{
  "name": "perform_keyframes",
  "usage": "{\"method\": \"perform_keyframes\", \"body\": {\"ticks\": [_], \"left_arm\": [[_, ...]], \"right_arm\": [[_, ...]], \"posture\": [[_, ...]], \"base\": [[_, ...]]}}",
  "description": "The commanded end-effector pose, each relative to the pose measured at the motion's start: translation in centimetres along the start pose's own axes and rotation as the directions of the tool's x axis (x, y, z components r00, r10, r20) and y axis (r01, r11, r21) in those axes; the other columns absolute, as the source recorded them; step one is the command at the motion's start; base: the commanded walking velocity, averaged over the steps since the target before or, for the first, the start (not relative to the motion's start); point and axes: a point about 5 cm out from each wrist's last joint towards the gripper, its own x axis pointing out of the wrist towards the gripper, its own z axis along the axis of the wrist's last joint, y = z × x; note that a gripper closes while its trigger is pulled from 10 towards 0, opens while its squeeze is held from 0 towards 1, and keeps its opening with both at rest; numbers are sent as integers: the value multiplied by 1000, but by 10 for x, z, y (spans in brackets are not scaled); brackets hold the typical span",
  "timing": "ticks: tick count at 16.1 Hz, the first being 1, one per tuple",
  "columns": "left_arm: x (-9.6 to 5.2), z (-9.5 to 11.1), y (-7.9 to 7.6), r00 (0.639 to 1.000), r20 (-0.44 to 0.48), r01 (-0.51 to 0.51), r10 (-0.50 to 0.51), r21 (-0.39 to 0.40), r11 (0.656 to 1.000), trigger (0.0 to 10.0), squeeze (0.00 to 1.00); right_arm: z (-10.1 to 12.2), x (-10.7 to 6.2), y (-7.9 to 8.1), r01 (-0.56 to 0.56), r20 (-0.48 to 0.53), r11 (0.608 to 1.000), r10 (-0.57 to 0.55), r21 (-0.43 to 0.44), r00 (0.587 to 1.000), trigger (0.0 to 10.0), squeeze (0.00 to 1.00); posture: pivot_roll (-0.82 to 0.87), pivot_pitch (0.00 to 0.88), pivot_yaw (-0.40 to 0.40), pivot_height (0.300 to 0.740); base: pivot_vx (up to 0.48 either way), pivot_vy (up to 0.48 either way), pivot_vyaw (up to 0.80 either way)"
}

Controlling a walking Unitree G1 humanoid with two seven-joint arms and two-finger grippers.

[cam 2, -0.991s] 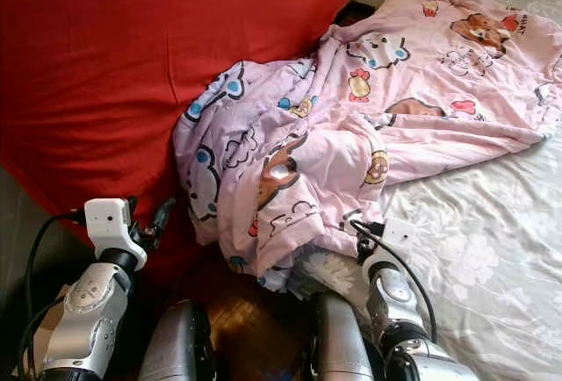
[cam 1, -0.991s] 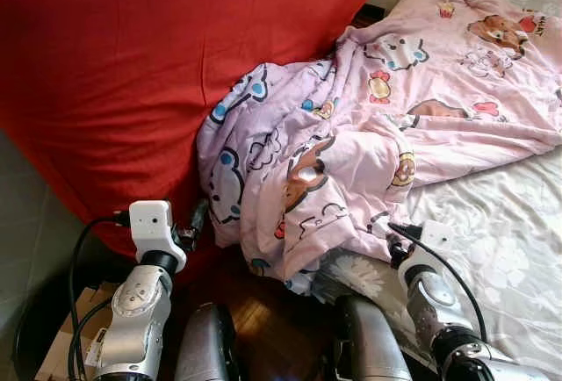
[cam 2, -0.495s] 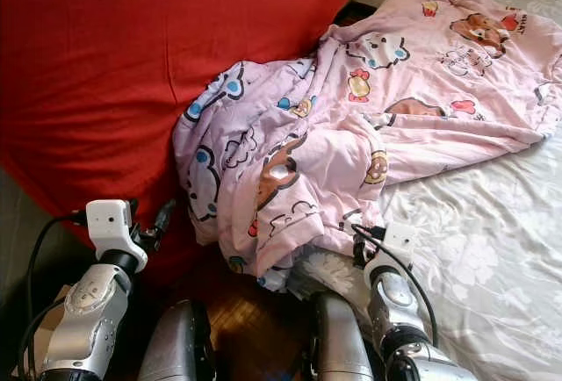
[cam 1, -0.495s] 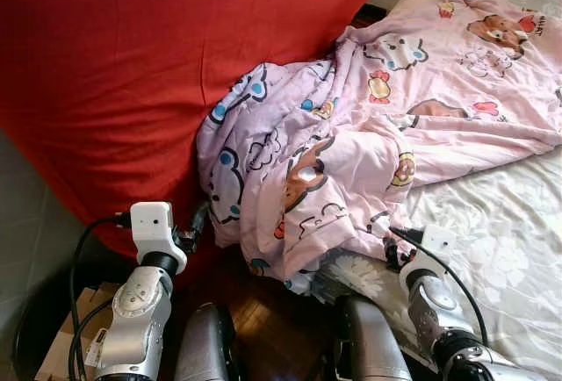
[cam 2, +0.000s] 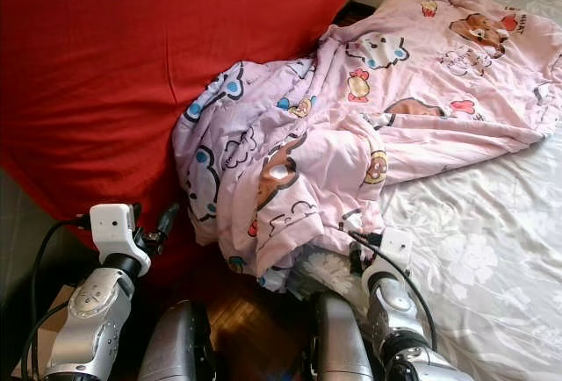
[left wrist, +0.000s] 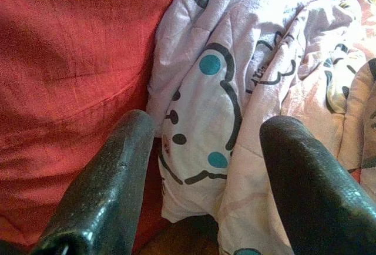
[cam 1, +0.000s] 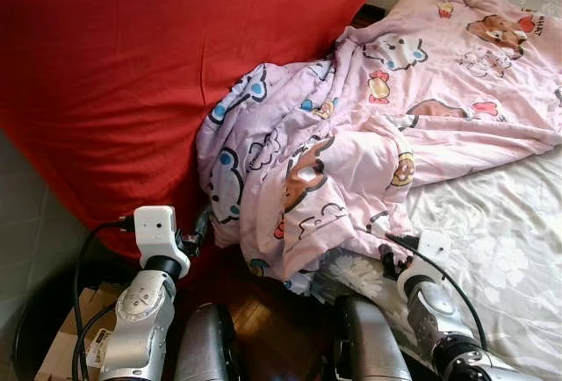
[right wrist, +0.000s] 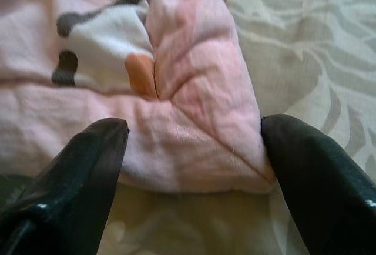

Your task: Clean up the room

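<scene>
A pink cartoon-print blanket (cam 1: 369,135) lies bunched across the bed, and its lower end hangs over the bed's corner toward the floor. My left gripper (cam 1: 198,226) is open beside the blanket's hanging left edge (left wrist: 217,108), low against the red cover. My right gripper (cam 2: 355,252) is open at the blanket's folded corner (right wrist: 194,143) on the sheet, which lies between its two fingers (right wrist: 76,178) without being clamped.
A large red cover (cam 1: 132,74) drapes the left side. The bed's grey floral sheet (cam 1: 500,240) lies bare at the right. Dark wooden floor (cam 1: 272,328) shows between my legs. A cardboard box (cam 1: 66,328) sits low left.
Both grippers have sunk slightly lower in the eye views. The blanket has not moved.
</scene>
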Motion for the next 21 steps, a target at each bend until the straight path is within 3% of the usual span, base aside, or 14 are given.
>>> {"method": "perform_keyframes", "body": {"ticks": [1,6,7,8,21], "left_arm": [[-3,-1,-1,1000,-7,3,-3,3,1000,10000,0],[-4,-3,-2,1000,-16,0,0,0,1000,10000,0],[-3,-4,-2,1000,-15,1,-1,0,1000,10000,0],[-2,-4,-3,1000,-15,1,-1,-1,1000,10000,0],[-2,-11,-2,999,-41,3,-2,29,1000,10000,0]], "right_arm": [[-11,-2,0,-2,-44,1000,2,-1,999,10000,0],[-18,-4,-2,11,-79,999,-14,-32,997,10000,0],[-15,-3,-3,11,-71,999,-13,-30,997,4510,0],[-13,-3,-3,11,-63,1000,-13,-27,998,353,0],[-2,0,3,-17,-17,999,16,-48,1000,0,0]], "posture": [[6,211,10,572],[5,210,8,572],[3,203,6,572],[1,199,6,572],[5,177,7,572]], "base": [[0,0,0],[0,0,0],[0,0,0],[0,0,0],[0,0,0]]}}
